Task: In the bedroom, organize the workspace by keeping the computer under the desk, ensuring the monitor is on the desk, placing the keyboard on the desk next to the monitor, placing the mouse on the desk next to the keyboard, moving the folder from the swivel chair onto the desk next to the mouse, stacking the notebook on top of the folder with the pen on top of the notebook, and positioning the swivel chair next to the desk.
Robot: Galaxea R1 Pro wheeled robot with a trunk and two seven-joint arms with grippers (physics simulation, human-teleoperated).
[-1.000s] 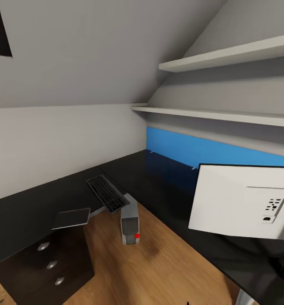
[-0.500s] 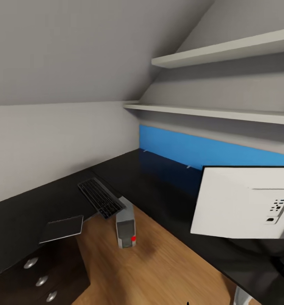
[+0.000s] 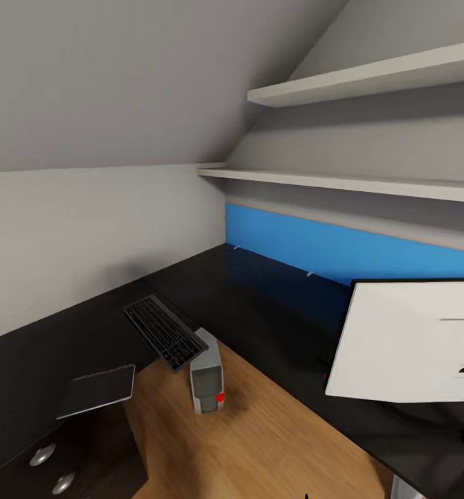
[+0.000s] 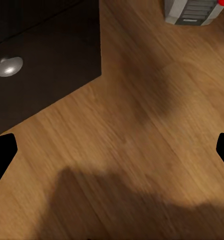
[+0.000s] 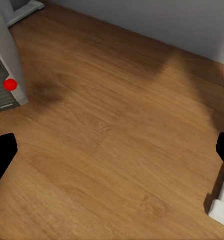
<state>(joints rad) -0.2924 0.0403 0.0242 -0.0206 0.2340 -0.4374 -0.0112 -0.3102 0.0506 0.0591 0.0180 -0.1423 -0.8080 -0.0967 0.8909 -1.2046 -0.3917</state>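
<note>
Across my head view the black L-shaped desk (image 3: 260, 305) carries the white-backed monitor (image 3: 412, 339) at right and the keyboard (image 3: 164, 331) overhanging its inner edge. Below stands the grey computer (image 3: 207, 378), red-buttoned. My wrist views show open wood floor (image 4: 132, 150); both grippers' jaws spread wide.

Lighting's soft and even, no harsh source anywhere. The glossy black tabletop (image 3: 260, 312) picks up a faint blue reflection from the wall panel (image 3: 343, 246). Renders look a bit soft and smeary overall. On the wood floor (image 4: 142, 130), broad blurry shadows spread in both wrist views, darkest at the bottom in the left one.
</note>
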